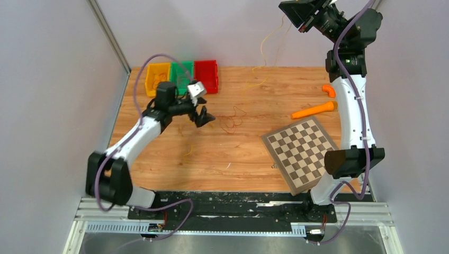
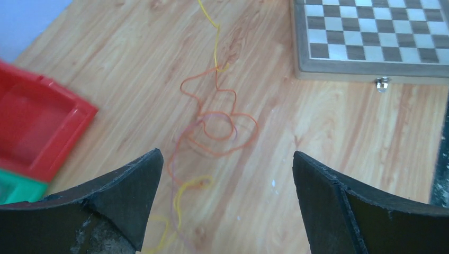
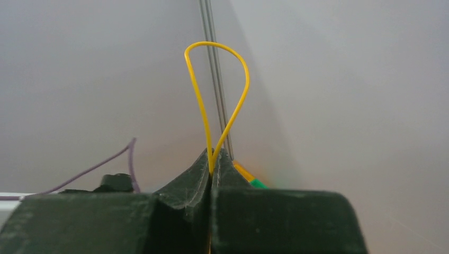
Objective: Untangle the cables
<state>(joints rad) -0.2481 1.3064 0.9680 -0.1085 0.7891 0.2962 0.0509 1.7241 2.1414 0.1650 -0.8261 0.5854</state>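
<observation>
A tangle of thin orange and red cables (image 1: 231, 120) lies mid-table; in the left wrist view it (image 2: 219, 129) lies on the wood ahead of the fingers, with a yellow strand (image 2: 182, 193) curling under it. My left gripper (image 1: 203, 115) is open and empty, low over the table just left of the tangle; its jaws (image 2: 227, 159) stand wide apart. My right gripper (image 1: 297, 22) is raised high at the back right, shut on a yellow cable (image 1: 263, 50) that hangs down to the table. In the right wrist view a yellow loop (image 3: 217, 95) sticks out of the closed gripper (image 3: 213, 159).
Yellow (image 1: 156, 78), green (image 1: 181, 76) and red (image 1: 206, 74) bins stand at the back left; the red bin (image 2: 32, 127) is behind my left fingers. A chessboard (image 1: 302, 151) lies front right, with an orange carrot piece (image 1: 314, 110) and a curved orange piece (image 1: 329, 90) behind it.
</observation>
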